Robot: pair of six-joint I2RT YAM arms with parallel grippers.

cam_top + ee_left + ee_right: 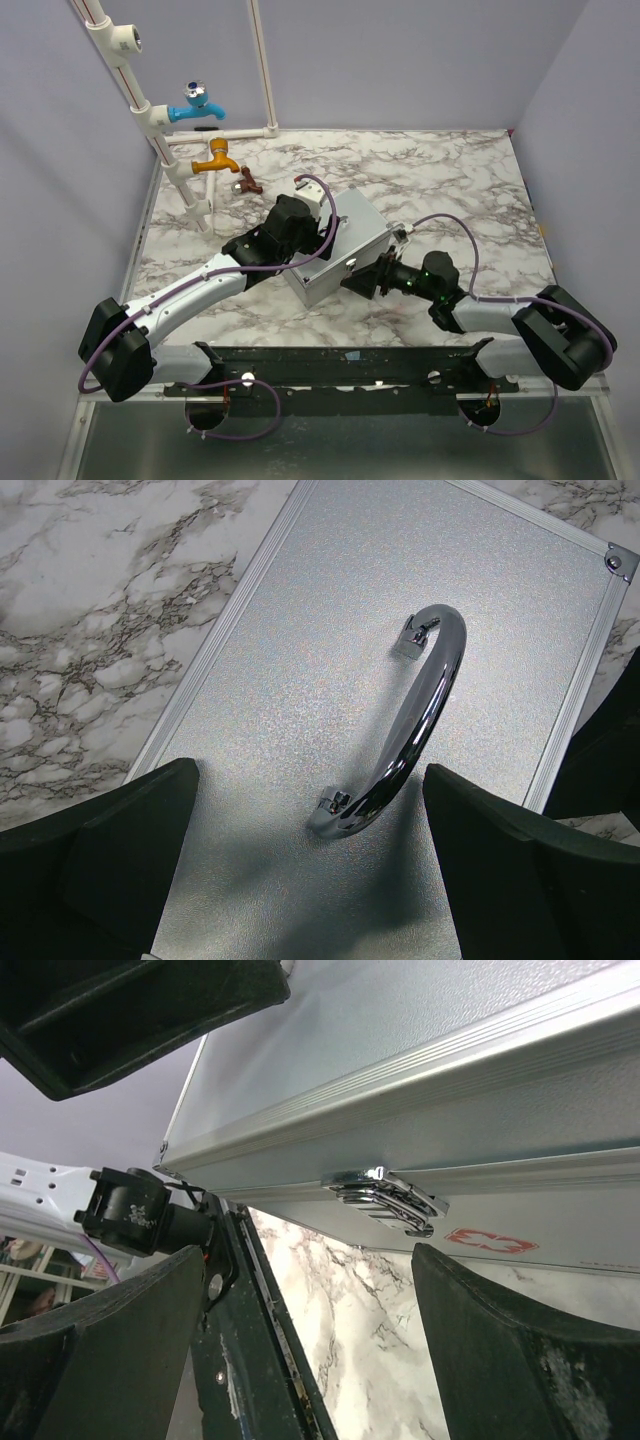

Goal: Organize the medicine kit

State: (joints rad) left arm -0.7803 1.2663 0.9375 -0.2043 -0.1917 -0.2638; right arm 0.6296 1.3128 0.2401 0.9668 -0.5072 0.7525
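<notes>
The medicine kit point(345, 250) is a grey metal box standing closed in the middle of the marble table. My left gripper point(322, 228) hovers open over its lid point(330, 660), its fingers either side of the near end of the silver handle point(415, 730), not touching it. My right gripper point(362, 276) is open at the kit's front side, facing the silver latch point(390, 1198), which lies flat against the box point(480, 1080). A red mark point(485, 1242) shows beside the latch. No loose bottles, packets or scissors are in view.
A white pipe frame point(150, 110) with a blue tap point(195, 105) and an orange tap point(218, 158) stands at the back left. A small brown object point(248, 183) lies near it. The black mounting rail point(340, 365) runs along the near edge.
</notes>
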